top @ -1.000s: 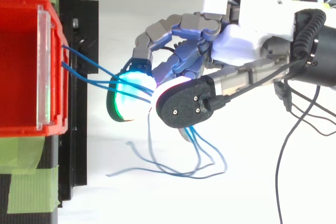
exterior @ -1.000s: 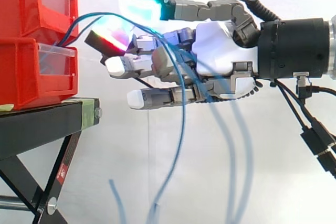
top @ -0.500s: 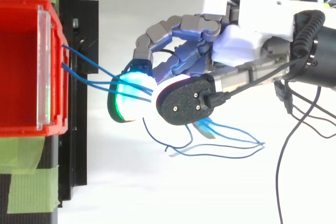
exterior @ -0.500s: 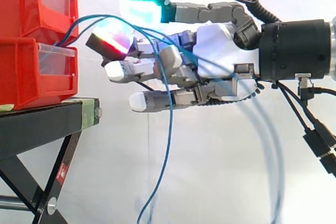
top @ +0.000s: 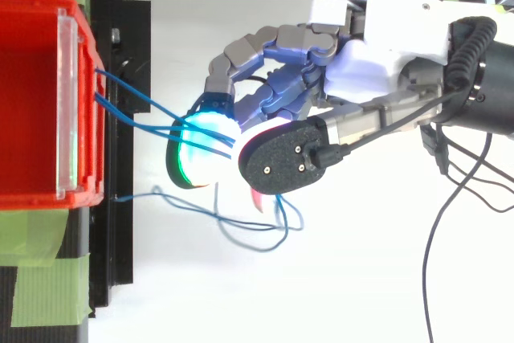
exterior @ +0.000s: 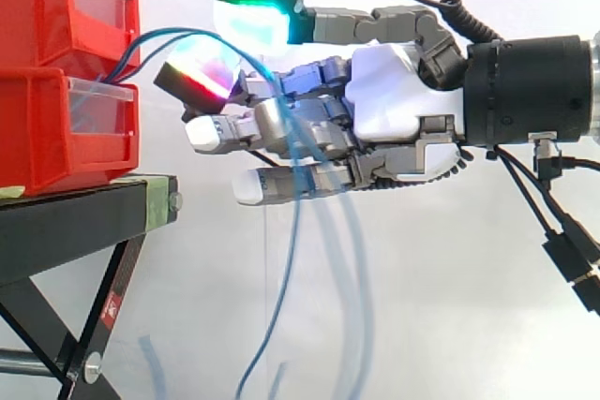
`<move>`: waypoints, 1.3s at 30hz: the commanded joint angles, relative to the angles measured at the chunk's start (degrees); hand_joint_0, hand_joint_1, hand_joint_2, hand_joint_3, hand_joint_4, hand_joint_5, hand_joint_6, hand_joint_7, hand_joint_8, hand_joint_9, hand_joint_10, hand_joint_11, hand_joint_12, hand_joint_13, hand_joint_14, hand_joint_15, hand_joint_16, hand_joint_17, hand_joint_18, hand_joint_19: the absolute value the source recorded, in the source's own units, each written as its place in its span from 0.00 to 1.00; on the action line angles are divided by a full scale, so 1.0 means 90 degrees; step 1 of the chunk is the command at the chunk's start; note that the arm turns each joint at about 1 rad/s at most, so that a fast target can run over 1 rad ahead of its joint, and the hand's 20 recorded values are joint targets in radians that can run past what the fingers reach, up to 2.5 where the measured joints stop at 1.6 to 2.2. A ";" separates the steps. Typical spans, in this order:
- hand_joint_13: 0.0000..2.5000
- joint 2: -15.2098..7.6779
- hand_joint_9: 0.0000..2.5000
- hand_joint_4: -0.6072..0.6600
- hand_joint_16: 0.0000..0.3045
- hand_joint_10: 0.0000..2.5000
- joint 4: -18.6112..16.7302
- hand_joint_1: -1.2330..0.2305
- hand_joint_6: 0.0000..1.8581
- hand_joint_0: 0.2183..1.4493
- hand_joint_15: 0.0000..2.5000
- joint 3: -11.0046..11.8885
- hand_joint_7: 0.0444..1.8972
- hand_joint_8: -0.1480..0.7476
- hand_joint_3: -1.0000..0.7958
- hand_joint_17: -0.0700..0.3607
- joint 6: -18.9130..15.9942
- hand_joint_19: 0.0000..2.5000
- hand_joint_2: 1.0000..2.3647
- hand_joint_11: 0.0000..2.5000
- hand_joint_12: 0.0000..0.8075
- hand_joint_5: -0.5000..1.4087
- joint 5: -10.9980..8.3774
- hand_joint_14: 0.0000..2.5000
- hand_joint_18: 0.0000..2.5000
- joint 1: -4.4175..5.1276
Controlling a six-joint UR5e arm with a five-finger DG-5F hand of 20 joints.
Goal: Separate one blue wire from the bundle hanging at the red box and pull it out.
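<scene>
Several thin blue wires (top: 132,114) leave the front of the red bin (top: 32,102) and run slack to my hand (top: 377,54). In the side view they arch (exterior: 164,33) out of the gap between the stacked red bins (exterior: 56,72) and pass between the green-glowing pad above and the red-glowing pad below. My hand (exterior: 394,91) is level with the bins, just right of them, fingers curled round the wires. One wire (exterior: 286,278) hangs in front of the lower fingers, the others swing behind it. From above, loose ends loop (top: 233,226) under the hand.
The bins stand on a black stand (exterior: 84,213) with crossed legs at the left. Green tape (top: 48,287) marks the stand's edges in the top view. A white curtain backs the scene, and open space lies below the hand.
The hand has stayed almost in place. The loose wire ends have swung: in the top view from out to the right back towards the stand, in the side view leftwards under the fingers.
</scene>
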State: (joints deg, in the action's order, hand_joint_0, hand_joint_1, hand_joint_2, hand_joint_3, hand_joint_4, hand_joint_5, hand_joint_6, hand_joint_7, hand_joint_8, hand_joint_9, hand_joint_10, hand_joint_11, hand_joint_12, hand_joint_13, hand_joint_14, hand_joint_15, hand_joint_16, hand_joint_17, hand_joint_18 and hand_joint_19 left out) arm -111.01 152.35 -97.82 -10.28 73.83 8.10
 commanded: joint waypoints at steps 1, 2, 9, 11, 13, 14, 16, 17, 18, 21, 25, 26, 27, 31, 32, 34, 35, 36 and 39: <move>0.61 0.0000 0.27 0.64 0.17 0.00 -0.0004 0.36 0.45 0.32 0.37 0.0000 0.44 0.59 0.49 0.43 0.0000 0.11 0.02 0.14 0.64 0.17 0.0000 0.01 0.31 -0.0002; 0.62 0.0000 0.27 0.65 0.17 0.00 -0.0004 0.36 0.45 0.32 0.38 0.0000 0.44 0.59 0.49 0.43 0.0000 0.11 0.02 0.14 0.64 0.17 0.0000 0.01 0.31 0.0008; 0.63 0.0000 0.27 0.65 0.17 0.00 0.0006 0.36 0.45 0.32 0.41 0.0000 0.44 0.59 0.49 0.44 -0.0010 0.13 0.02 0.14 0.63 0.17 -0.0010 0.01 0.31 -0.0002; 0.63 0.0000 0.28 0.65 0.18 0.00 0.0006 0.36 0.45 0.32 0.41 0.0000 0.44 0.59 0.49 0.44 -0.0010 0.13 0.02 0.14 0.63 0.17 0.0000 0.01 0.31 -0.0002; 0.64 0.0000 0.28 0.65 0.18 0.00 0.0016 0.36 0.45 0.32 0.44 0.0000 0.44 0.59 0.49 0.44 -0.0010 0.13 0.02 0.15 0.61 0.17 0.0000 0.01 0.31 0.0008; 0.64 0.0000 0.28 0.64 0.18 0.00 0.0026 0.36 0.45 0.32 0.45 0.0000 0.44 0.59 0.49 0.45 -0.0010 0.13 0.02 0.15 0.60 0.17 0.0000 0.01 0.31 -0.0002; 0.64 0.0000 0.28 0.64 0.18 0.00 0.0026 0.36 0.45 0.32 0.45 0.0000 0.44 0.59 0.49 0.45 0.0000 0.14 0.02 0.15 0.60 0.17 0.0000 0.01 0.32 -0.0002; 0.63 0.0000 0.28 0.64 0.18 0.00 0.0026 0.36 0.45 0.32 0.44 0.0000 0.44 0.59 0.49 0.45 0.0000 0.14 0.02 0.15 0.61 0.17 0.0000 0.01 0.32 0.0008; 0.62 0.0000 0.28 0.64 0.18 0.00 0.0026 0.36 0.45 0.32 0.44 0.0000 0.44 0.59 0.48 0.45 0.0000 0.14 0.01 0.15 0.62 0.17 0.0000 0.01 0.32 -0.0002; 0.61 0.0000 0.29 0.65 0.18 0.00 0.0026 0.36 0.45 0.32 0.42 0.0000 0.44 0.59 0.49 0.45 0.0019 0.13 0.02 0.15 0.65 0.17 -0.0010 0.01 0.32 0.0008; 0.56 0.0000 0.29 0.65 0.18 0.00 0.0026 0.36 0.45 0.32 0.36 0.0000 0.44 0.59 0.49 0.45 0.0029 0.13 0.01 0.15 0.68 0.17 -0.0010 0.01 0.31 -0.0002; 0.57 0.0000 0.29 0.64 0.18 0.00 0.0026 0.36 0.45 0.32 0.37 0.0000 0.44 0.59 0.48 0.45 0.0029 0.13 0.01 0.15 0.67 0.17 -0.0010 0.01 0.31 0.0008; 0.58 0.0000 0.29 0.65 0.18 0.00 0.0026 0.36 0.45 0.32 0.38 0.0000 0.44 0.59 0.49 0.45 0.0019 0.13 0.01 0.15 0.67 0.17 -0.0010 0.01 0.31 0.0008; 0.61 0.0000 0.29 0.64 0.18 0.00 0.0026 0.36 0.45 0.32 0.43 0.0000 0.44 0.59 0.48 0.45 0.0029 0.14 0.01 0.15 0.63 0.17 -0.0010 0.01 0.32 0.0008; 0.61 0.0000 0.29 0.64 0.18 0.00 0.0026 0.36 0.45 0.32 0.43 0.0000 0.44 0.59 0.48 0.45 0.0029 0.14 0.01 0.15 0.63 0.17 -0.0010 0.01 0.32 -0.0002; 0.60 0.0000 0.29 0.64 0.18 0.00 0.0026 0.36 0.45 0.32 0.41 0.0000 0.44 0.59 0.48 0.45 0.0039 0.14 0.01 0.15 0.65 0.17 -0.0010 0.01 0.32 -0.0002; 0.58 0.0000 0.29 0.65 0.18 0.00 0.0026 0.36 0.45 0.32 0.39 0.0000 0.44 0.59 0.48 0.45 0.0039 0.13 0.01 0.15 0.66 0.17 -0.0010 0.01 0.32 0.0008; 0.57 0.0000 0.29 0.64 0.18 0.00 0.0026 0.36 0.45 0.32 0.37 0.0000 0.43 0.59 0.48 0.45 0.0029 0.13 0.01 0.15 0.67 0.17 -0.0010 0.01 0.32 -0.0002; 0.52 0.0000 0.29 0.64 0.18 0.00 0.0026 0.36 0.45 0.32 0.29 0.0000 0.44 0.59 0.48 0.45 0.0019 0.13 0.01 0.15 0.73 0.17 -0.0010 0.01 0.32 -0.0002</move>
State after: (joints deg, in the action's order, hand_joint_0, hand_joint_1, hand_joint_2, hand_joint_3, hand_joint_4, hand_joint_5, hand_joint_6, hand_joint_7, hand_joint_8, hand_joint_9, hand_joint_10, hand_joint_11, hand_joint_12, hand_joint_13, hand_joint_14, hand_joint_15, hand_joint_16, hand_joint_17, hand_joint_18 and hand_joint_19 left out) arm -111.01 152.58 -97.82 -10.01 73.74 8.11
